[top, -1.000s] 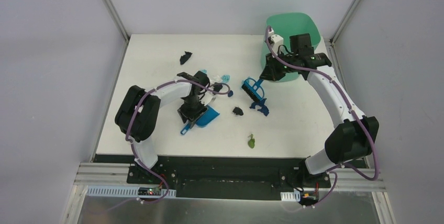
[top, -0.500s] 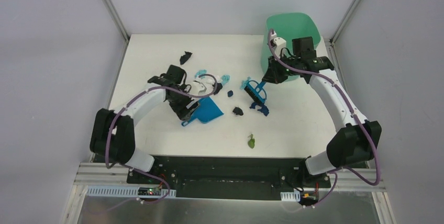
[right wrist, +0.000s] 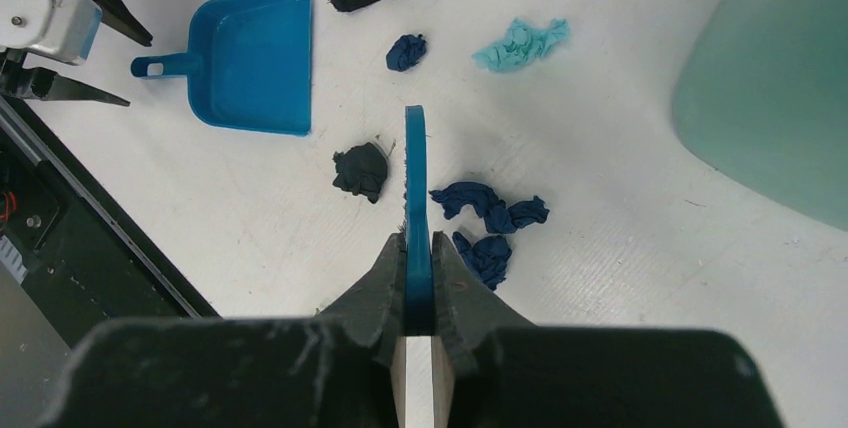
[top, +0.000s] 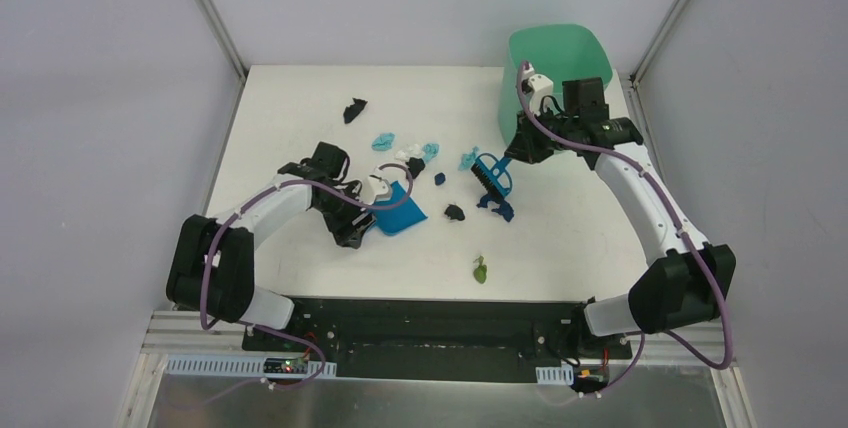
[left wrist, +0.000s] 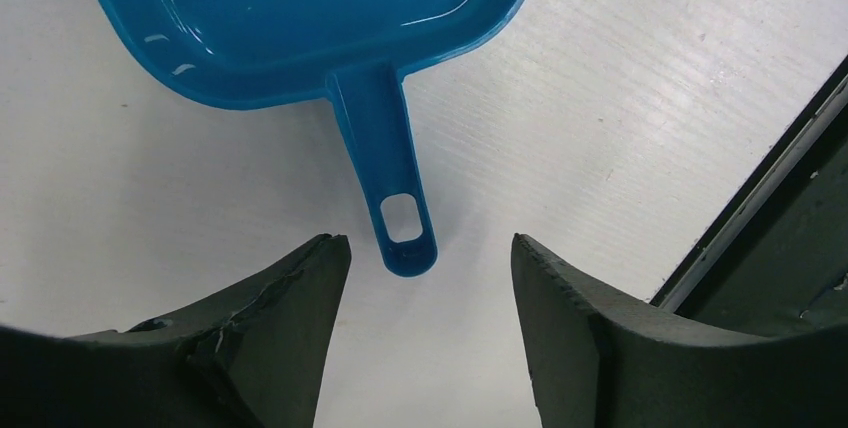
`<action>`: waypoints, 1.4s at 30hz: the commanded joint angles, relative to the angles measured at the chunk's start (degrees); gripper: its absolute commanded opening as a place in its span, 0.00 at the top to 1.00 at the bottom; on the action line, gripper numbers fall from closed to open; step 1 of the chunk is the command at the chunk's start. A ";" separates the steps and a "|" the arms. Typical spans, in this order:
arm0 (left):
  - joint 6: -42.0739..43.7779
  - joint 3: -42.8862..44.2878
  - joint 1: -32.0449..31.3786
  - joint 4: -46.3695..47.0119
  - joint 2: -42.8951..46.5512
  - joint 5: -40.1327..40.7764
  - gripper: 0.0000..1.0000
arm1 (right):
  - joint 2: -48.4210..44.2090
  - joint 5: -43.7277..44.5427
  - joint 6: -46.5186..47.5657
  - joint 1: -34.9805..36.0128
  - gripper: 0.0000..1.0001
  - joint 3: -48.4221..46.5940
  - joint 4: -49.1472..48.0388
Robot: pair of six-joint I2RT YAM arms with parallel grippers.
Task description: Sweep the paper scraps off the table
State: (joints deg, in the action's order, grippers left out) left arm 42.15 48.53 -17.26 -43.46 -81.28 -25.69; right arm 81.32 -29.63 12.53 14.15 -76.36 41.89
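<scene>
Several paper scraps lie on the white table [top: 290,98]: black [top: 354,108], light teal [top: 384,140], dark blue [top: 440,178], black [top: 454,212], green [top: 480,270]. The blue dustpan [top: 400,210] lies flat among them. My left gripper [left wrist: 430,243] is open just behind the dustpan's handle [left wrist: 405,233]; the handle's end reaches between the fingertips without touching them. My right gripper [right wrist: 418,238] is shut on the handle of the blue brush [right wrist: 415,178], held above a black scrap [right wrist: 362,170] and dark blue scraps [right wrist: 490,206]. In the top view the brush [top: 488,178] hangs by a teal scrap [top: 467,159].
A teal-green bin [top: 555,63] stands at the table's back right corner, close behind my right wrist; it also fills the right side of the right wrist view [right wrist: 780,78]. The table's black front edge [left wrist: 760,188] runs just beside my left gripper.
My left gripper let go of the dustpan, opened and stayed close behind its handle. My right gripper with the brush shifted slightly right.
</scene>
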 commanded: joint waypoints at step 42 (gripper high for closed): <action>-4.62 8.59 -9.69 -10.76 0.57 3.71 1.00 | 0.31 16.26 -8.06 5.15 1.00 0.65 -3.39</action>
State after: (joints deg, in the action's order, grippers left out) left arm 39.51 56.66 -23.44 -50.30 -80.71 -22.83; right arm 81.21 -18.00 5.45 18.09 -72.79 38.02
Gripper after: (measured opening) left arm 0.226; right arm 0.079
